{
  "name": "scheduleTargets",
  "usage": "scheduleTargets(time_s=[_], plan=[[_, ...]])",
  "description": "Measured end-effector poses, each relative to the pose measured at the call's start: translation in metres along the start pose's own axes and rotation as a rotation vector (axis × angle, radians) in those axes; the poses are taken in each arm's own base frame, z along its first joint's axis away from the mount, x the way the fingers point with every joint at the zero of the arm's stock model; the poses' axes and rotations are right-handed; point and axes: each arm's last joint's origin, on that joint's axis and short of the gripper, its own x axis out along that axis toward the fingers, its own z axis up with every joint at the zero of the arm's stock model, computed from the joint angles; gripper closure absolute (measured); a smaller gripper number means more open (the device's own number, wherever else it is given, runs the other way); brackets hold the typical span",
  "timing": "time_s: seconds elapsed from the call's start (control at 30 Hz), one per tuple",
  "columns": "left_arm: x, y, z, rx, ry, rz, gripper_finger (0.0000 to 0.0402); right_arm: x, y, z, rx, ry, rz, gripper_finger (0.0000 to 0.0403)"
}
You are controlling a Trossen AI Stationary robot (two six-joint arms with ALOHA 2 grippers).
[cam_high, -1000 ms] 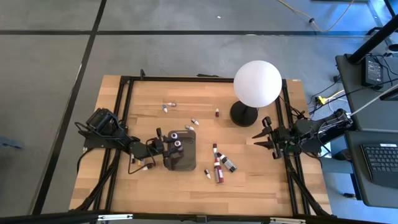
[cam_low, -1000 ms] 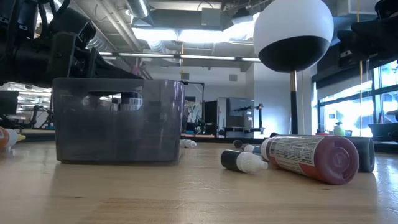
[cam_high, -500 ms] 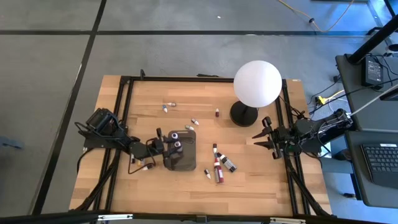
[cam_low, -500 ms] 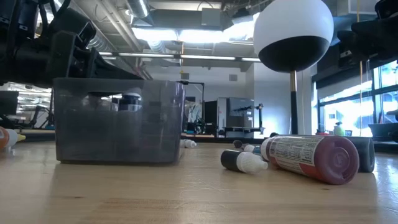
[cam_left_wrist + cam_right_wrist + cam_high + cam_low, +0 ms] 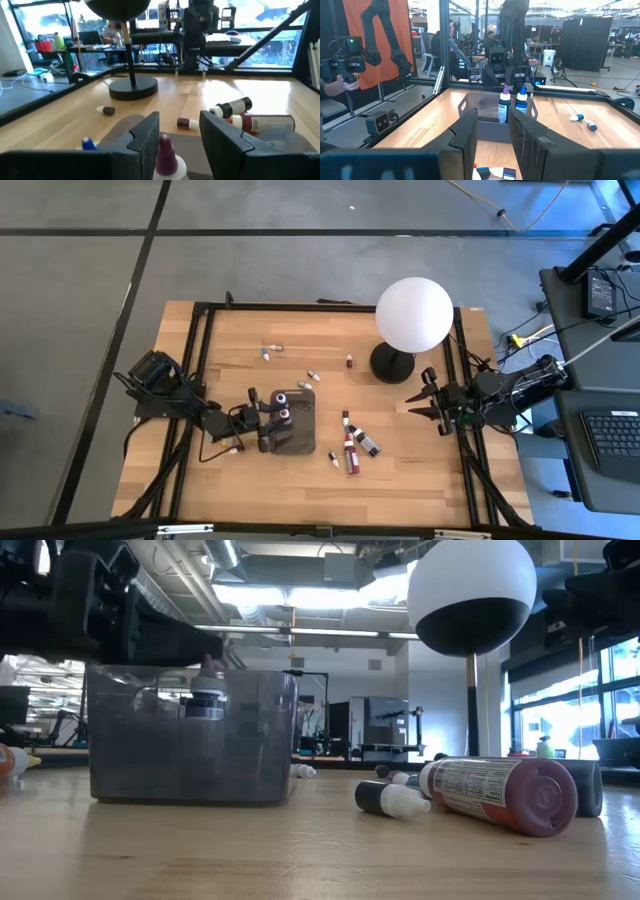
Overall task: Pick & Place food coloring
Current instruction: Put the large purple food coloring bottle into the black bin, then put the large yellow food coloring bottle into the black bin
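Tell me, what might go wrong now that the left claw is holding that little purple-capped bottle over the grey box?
Two risks, as I judge it. The left gripper holds the small purple-capped dropper bottle only near its top, above the dark grey plastic tray; a loose grip could let it tilt or drop badly. It also hangs close beside the blue-capped bottle standing in the tray, so lowering it might knock that one over. The right gripper waits by the white globe lamp.

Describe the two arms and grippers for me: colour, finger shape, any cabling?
Both arms are black and chunky-jointed. The left gripper has two flat, blocky dark fingers with stepped inner faces; a thin cable loops on the table beside its wrist. The right gripper has matching dark fingers splayed like prongs, with dark cables trailing off the table's edge behind it.
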Motion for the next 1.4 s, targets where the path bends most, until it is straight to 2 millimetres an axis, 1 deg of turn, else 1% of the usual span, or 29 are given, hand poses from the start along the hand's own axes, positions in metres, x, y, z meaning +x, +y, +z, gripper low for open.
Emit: scheduleTargets(time_s=[0.17, 0.37, 0.47, 0.57, 0.7, 0.83, 0.9, 0.97, 1.03, 1.1, 1.2, 1.3, 1.4], plan=[[-0.007, -0.002, 0.013, -0.017, -0.024, 0.031, 0.0262, 0.0, 0.0, 0.0, 0.0, 0.0, 0.0, 0.0289], [-0.021, -0.004, 0.044, -0.038, -0.101, 0.042, 0.0262, 0.0, 0.0, 0.0, 0.0, -0.001, 0.0, 0.0289], [-0.033, -0.003, 0.058, -0.031, -0.104, 0.087, 0.0264, 0.0, 0.0, 0.0, 0.0, -0.001, 0.0, 0.0289], [-0.048, -0.001, 0.068, -0.022, -0.069, 0.167, 0.0265, 0.0, 0.0, 0.0, 0.0, -0.001, 0.0, 0.0289], [-0.067, 0.005, 0.086, -0.11, -0.048, 0.252, 0.0262, 0.0, 0.0, 0.0, 0.0, -0.001, -0.001, 0.0289], [-0.076, 0.008, 0.101, -0.167, -0.052, 0.243, 0.0261, 0.0, 0.0, 0.0, -0.001, -0.001, -0.001, 0.0289], [-0.076, 0.005, 0.107, -0.185, -0.079, 0.178, 0.0262, 0.0, 0.0, 0.0, -0.002, -0.001, 0.0, 0.0289], [-0.073, 0.0, 0.11, -0.184, -0.122, 0.056, 0.0263, 0.0, 0.0, 0.0, -0.003, -0.001, 0.0, 0.0289], [-0.07, -0.006, 0.11, -0.196, -0.151, -0.083, 0.0262, 0.0, 0.0, 0.0, -0.009, -0.001, -0.001, 0.0289], [-0.065, -0.01, 0.109, -0.22, -0.146, -0.175, 0.0261, 0.0, 0.0, 0.0, -0.034, -0.001, -0.001, 0.0289], [-0.055, -0.013, 0.109, -0.28, -0.096, -0.186, 0.0262, 0.0, 0.0, 0.0, -0.057, -0.001, -0.001, 0.0289], [-0.043, -0.015, 0.107, -0.269, -0.011, -0.138, 0.0265, 0.0, 0.0, 0.0, -0.059, -0.001, -0.001, 0.0289], [-0.034, -0.014, 0.114, -0.283, 0.092, -0.129, 0.0265, 0.0, 0.0, 0.0, -0.059, -0.001, -0.001, 0.0289]])
